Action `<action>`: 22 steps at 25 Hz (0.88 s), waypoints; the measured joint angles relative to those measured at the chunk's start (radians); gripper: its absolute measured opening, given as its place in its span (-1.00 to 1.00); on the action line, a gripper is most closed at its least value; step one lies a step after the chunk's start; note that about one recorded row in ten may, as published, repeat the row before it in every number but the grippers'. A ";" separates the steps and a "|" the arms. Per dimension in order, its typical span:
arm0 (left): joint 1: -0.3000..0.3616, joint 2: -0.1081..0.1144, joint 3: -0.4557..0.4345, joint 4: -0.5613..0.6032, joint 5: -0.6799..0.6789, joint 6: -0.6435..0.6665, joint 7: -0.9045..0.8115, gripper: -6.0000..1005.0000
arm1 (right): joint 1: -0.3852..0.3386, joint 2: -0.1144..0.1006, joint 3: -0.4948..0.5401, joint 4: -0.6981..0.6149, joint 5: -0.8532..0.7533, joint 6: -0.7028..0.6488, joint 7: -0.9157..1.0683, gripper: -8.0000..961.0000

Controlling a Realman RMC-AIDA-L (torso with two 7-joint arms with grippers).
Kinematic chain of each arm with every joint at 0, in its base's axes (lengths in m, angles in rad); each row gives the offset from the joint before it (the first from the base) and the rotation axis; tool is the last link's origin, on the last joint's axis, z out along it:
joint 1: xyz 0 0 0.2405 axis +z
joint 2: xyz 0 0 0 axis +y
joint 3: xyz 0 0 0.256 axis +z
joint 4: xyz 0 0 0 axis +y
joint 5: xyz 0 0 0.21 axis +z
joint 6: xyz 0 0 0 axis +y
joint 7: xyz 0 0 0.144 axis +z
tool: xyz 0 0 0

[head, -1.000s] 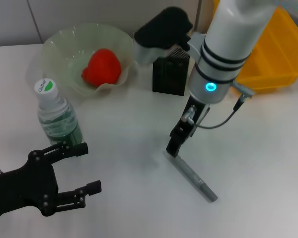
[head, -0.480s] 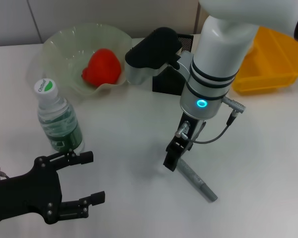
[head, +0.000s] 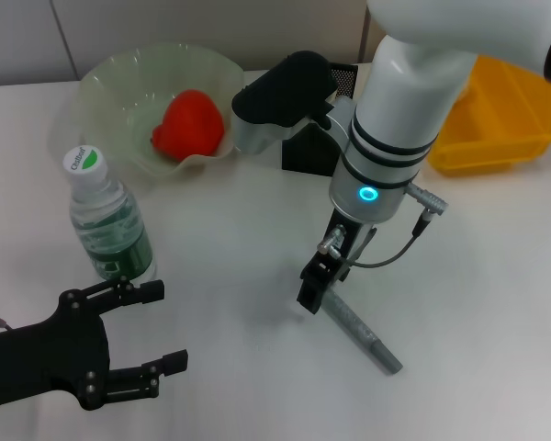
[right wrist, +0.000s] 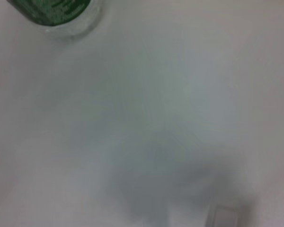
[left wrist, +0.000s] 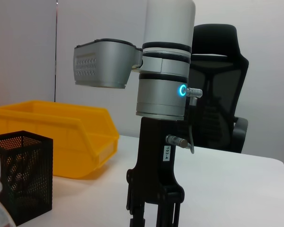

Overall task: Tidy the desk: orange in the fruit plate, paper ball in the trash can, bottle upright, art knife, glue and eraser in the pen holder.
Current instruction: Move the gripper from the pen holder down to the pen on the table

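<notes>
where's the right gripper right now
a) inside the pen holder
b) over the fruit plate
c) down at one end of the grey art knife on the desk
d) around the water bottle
c: in the head view the right gripper is low over the desk at the near end of the grey art knife, well away from the fruit plate, the pen holder and the upright bottle.

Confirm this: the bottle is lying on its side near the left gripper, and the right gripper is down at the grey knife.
Not quite. The bottle stands upright, cap up, as the head view shows. The rest holds: it is near the left gripper, and the right gripper is down at the grey knife.
</notes>
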 joint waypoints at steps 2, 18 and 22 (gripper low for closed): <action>0.000 0.000 0.000 0.000 0.000 0.000 0.000 0.68 | 0.003 0.000 -0.005 0.009 0.006 0.002 0.001 0.21; -0.004 -0.003 0.006 -0.001 0.000 -0.009 0.002 0.68 | 0.025 0.000 -0.090 0.044 0.040 0.012 0.051 -0.36; -0.004 -0.003 0.007 -0.001 -0.001 -0.012 0.002 0.68 | 0.026 0.000 -0.099 0.052 0.042 0.019 0.052 -0.43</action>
